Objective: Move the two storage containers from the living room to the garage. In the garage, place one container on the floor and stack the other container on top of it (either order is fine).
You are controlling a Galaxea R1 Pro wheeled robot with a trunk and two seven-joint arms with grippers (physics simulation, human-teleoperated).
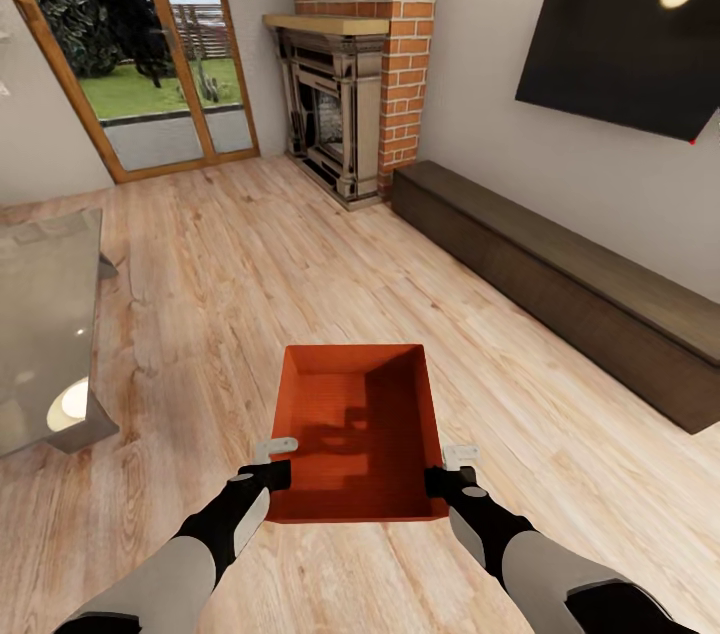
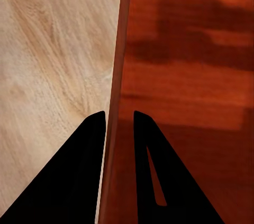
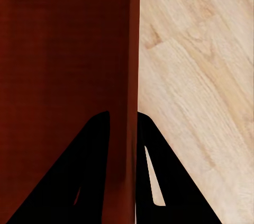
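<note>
While clamped by both arms, held over living-room wood floor (image 1: 250,294): storage container (image 1: 355,434), left end effector (image 1: 268,476) pinching its left wall, right end effector (image 1: 448,482) pinching its right wall, fireplace (image 1: 335,109) far.

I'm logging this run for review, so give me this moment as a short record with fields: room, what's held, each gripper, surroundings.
room: living room, light wood plank floor
held item: one red-orange storage container, open top, nothing visible inside
left gripper: fingers astride the container's left wall, one inside, one outside
right gripper: fingers astride the container's right wall in the same way
ahead: brick fireplace, glass doors
right side: wall-mounted black screen above a long dark low cabinet
left side: glass-topped table
</note>
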